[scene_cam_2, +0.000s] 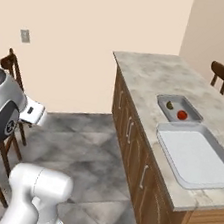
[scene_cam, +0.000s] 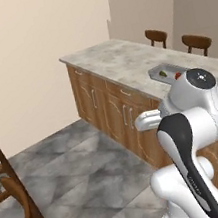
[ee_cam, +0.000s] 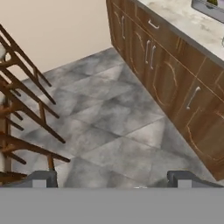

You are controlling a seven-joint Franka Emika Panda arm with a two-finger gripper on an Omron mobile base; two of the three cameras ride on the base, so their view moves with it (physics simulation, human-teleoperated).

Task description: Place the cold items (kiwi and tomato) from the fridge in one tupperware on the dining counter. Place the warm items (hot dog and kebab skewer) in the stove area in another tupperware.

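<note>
left base view: the white arm fills the lower right of the frame, and behind it the dining counter [scene_cam: 118, 61] runs from centre toward the right edge. a small tupperware [scene_cam: 161, 71] sits on it at right of centre, partly hidden by the arm, with a green kiwi [scene_cam: 163, 73] and a red tomato [scene_cam: 178, 75] inside. two chairs [scene_cam: 156, 36] stand past the counter at upper right

right base view: the arm rises at the lower left. the large empty tupperware [scene_cam_2: 193, 157] lies at right of centre on the counter, the small tupperware just above it in the frame, kiwi and tomato side by side in it, well apart from the arm

hand view: the gripper [ee_cam: 111, 179] at the bottom stands wide open, holding nothing, its two dark fingertips [ee_cam: 41, 178] far apart over grey floor tiles [ee_cam: 100, 131]. wooden cabinet doors [ee_cam: 170, 78] run down the right side; the small tupperware's corner peeks in at the upper right, far from the tips. chair legs [ee_cam: 22, 109] cross the left edge
</note>
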